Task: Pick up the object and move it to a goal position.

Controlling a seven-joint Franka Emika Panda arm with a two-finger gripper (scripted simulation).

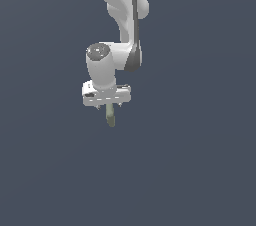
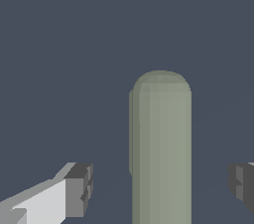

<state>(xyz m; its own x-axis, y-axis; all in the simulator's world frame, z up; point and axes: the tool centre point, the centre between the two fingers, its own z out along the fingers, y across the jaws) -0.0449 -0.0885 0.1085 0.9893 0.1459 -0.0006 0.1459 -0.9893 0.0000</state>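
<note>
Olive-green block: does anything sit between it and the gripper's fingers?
Nothing visible does. In the wrist view the olive-green block stands in the gap of the open gripper, with bare space to each finger. In the exterior view the block pokes out below the gripper; no other thing shows.

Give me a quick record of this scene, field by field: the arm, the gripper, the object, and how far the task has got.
arm: white Panda, reaching down from the top of the exterior view
gripper: pointing down, fingers apart
fingers: dark pads on either side of the block, visible gaps on both sides, no contact
object: olive-green elongated block with a rounded end, lying between the fingers
surroundings: plain dark grey surface, nothing else visible
goal position: no marker visible
task stage: block bracketed but not yet gripped
</note>
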